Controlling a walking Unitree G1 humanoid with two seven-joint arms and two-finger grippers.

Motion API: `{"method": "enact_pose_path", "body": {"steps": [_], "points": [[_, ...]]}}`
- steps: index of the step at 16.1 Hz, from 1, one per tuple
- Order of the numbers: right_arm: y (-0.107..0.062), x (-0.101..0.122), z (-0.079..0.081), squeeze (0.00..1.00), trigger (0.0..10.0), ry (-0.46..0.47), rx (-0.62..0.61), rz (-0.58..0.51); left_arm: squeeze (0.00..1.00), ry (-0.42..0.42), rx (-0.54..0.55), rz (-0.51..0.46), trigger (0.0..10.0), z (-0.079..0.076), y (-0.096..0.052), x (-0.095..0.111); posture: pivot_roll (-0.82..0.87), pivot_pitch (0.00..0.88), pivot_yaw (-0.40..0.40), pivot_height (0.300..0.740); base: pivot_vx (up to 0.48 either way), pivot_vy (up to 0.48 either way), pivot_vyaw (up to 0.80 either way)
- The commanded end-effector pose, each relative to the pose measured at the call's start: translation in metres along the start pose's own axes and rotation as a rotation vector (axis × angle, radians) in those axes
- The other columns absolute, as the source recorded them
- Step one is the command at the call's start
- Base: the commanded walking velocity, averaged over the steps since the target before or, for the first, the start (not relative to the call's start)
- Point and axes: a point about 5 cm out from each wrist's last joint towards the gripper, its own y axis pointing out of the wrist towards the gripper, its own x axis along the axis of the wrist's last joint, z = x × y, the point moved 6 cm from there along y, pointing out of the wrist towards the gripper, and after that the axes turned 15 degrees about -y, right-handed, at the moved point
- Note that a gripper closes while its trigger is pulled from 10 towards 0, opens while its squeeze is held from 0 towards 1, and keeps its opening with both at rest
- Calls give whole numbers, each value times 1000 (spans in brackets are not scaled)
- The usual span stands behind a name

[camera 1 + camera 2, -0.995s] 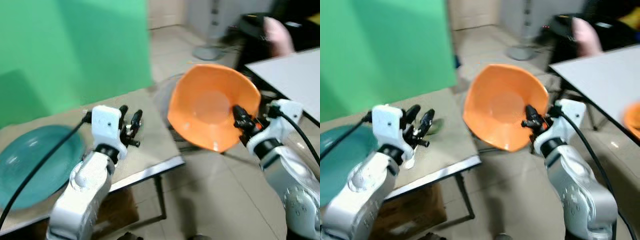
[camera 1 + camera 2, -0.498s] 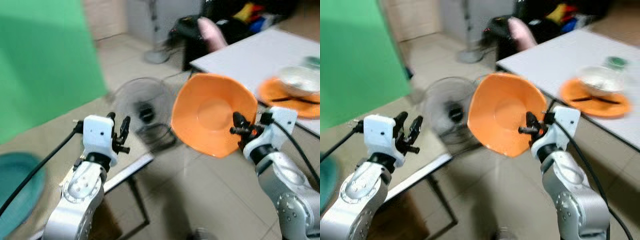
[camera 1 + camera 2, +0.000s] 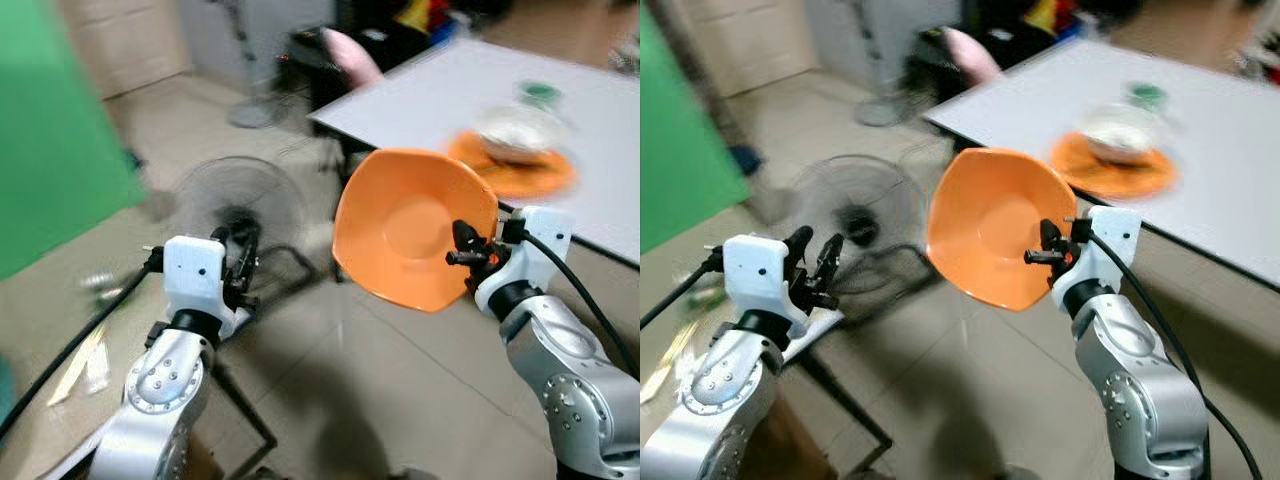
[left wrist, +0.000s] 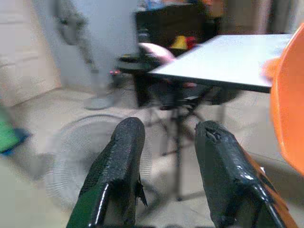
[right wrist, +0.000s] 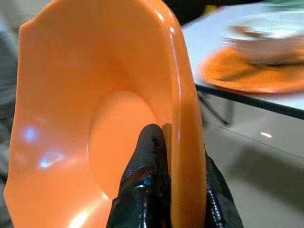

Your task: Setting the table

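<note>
The right gripper [image 3: 462, 257] is clamped on the rim of an orange plate [image 3: 400, 240], which it holds up on edge in the air, hollow side facing the robot, well above the tiled floor [image 3: 400, 380]. The right wrist view gives the grip plainly: one black finger [image 5: 145, 166] lies against the inner face of the plate, the other sits behind the rim, and the rim is pinched between them.

Beyond the right gripper, farther out and to its right, stands a white table [image 3: 600, 130]. On it rests a second orange plate [image 3: 520, 170] with a white bowl [image 3: 518, 130] sitting on top; both are blurred. The same pair appears past the held plate's edge in the right wrist view.

The left gripper [image 3: 240, 262] is raised empty, its two fingers a little apart with nothing between them. The left wrist view looks past those fingers at a floor fan [image 4: 95, 156] lying ahead on the floor, and at a dark chair with a pink cushion [image 4: 156, 51] at the table's far corner. The head views show the fan just beyond the left gripper.
</note>
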Motion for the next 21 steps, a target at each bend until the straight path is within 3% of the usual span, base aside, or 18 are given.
{"method": "enact_pose_path", "body": {"steps": [1,4,7,13,21], "points": [[-2,10,-1,0,10000,10,-12,-31,0,15,-3,-10,10000,2,0,2,-113,16,70,740,0,0,-800],[-2,8,-3,0,10000,12,-24,-21,0,28,-15,-5,10000,-1,-2,-1,-114,17,64,740,0,0,-800],[-2,-1,-21,0,10000,25,-113,18,0,43,-40,-5,10000,-7,-2,-2,-118,14,54,740,0,0,-800],[-3,1,-25,0,10000,47,-137,22,0,41,-76,4,10000,-10,-2,-3,-125,14,67,740,0,0,-800],[-2,4,-29,0,10000,65,-157,21,0,26,-100,7,10000,-13,1,-3,-136,14,71,740,306,0,-800]]}}
